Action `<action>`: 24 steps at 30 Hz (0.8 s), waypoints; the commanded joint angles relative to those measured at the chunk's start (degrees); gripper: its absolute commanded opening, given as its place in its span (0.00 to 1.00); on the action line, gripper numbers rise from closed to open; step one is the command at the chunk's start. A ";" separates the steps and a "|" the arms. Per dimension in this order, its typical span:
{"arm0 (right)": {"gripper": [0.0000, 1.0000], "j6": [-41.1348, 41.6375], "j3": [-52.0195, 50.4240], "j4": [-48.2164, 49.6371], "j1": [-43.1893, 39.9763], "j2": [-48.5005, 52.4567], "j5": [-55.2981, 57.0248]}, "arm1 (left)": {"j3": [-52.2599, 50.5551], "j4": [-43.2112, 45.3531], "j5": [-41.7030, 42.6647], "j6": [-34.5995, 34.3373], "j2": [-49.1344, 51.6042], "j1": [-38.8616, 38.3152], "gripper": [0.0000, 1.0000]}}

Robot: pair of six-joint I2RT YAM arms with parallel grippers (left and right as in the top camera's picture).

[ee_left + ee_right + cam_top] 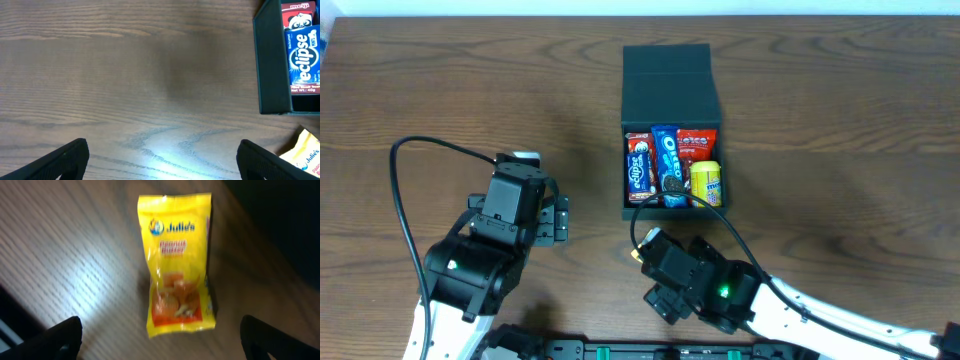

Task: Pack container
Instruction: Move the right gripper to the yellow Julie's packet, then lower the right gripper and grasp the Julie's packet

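The dark teal container (670, 75) stands open at the table's middle back, its lid flap folded away behind it. Inside lie an Eclipse packet (639, 163), an Oreo pack (669, 165), a red packet (696, 145) and a yellow packet (707, 183). A yellow Julie's packet (180, 265) lies flat on the wood just in front of the container. My right gripper (165, 340) hovers open over its near end, touching nothing. My left gripper (162, 165) is open and empty over bare wood left of the container (272, 60).
The wooden table (840, 130) stretches around the container. In the left wrist view the Eclipse packet (305, 60) and a Meiji packet (299, 15) show inside the box, and a corner of the Julie's packet (302, 155) lies below it. A black cable (405, 200) loops at the left.
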 commanded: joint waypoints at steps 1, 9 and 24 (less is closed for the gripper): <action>0.99 -2.93 0.09 1.49 -1.70 2.47 1.29 | -0.02 -0.15 -0.02 0.35 -0.02 0.24 0.95; 0.99 -4.59 0.09 5.90 -4.63 8.98 0.83 | -0.04 -0.15 -0.02 0.35 -0.02 0.24 0.95; 0.99 -6.80 -0.11 9.16 -5.51 11.74 -4.55 | -0.02 -0.15 -0.02 0.35 -0.02 0.24 0.95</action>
